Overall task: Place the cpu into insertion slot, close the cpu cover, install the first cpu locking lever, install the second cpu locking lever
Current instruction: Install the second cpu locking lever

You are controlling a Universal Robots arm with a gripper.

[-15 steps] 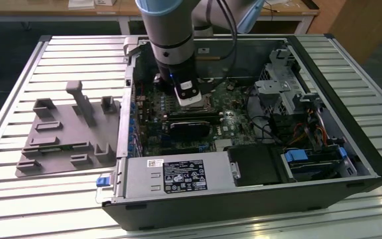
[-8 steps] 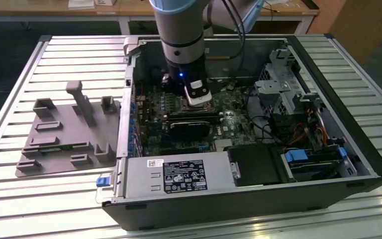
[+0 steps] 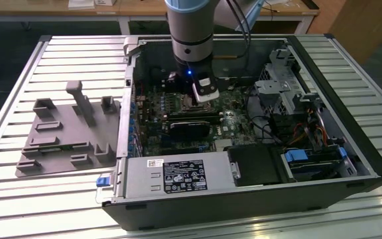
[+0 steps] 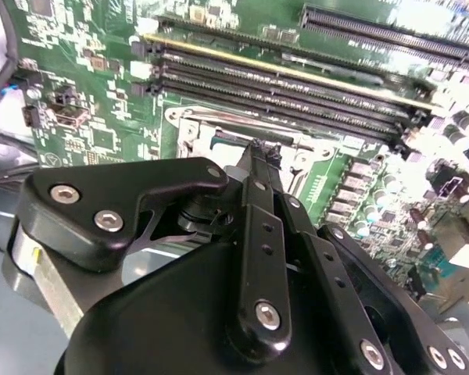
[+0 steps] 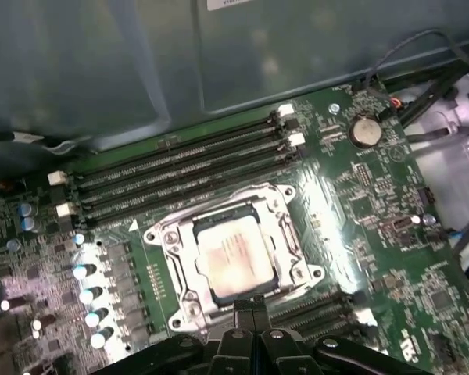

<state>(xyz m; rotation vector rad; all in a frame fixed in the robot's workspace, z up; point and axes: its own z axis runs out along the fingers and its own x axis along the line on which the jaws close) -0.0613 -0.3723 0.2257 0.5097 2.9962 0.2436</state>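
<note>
At the exterior view's left, a grey moulded fixture tray (image 3: 65, 134) is laid on the slatted metal table (image 3: 18, 199), just beside the open computer case (image 3: 244, 199). Further to the right, inside the case, the green motherboard (image 3: 154, 112) is seen, and over its middle the arm (image 3: 191, 30) is hung straight down, with the gripper (image 3: 202, 102) lowered close to the board at the socket area. A black rectangular card (image 3: 191, 128) is seated just in front of the gripper, and the drive cage (image 3: 280, 84) with its cables is found at the exterior view's right. In the first wrist view the cpu (image 5: 236, 258) is seen lying flat in the insertion slot (image 5: 189, 295), its silvery top showing through the window of the cpu cover (image 5: 285, 258), which is laid down around it. The gripper (image 5: 252, 306) is set just at the socket's edge, its fingertips pressed together with nothing between them. In both wrist views the long memory slots (image 5: 180, 168) are seen running alongside the socket. In the second wrist view the clenched fingertips (image 4: 259, 148) are pointed at the socket's metal frame.
</note>
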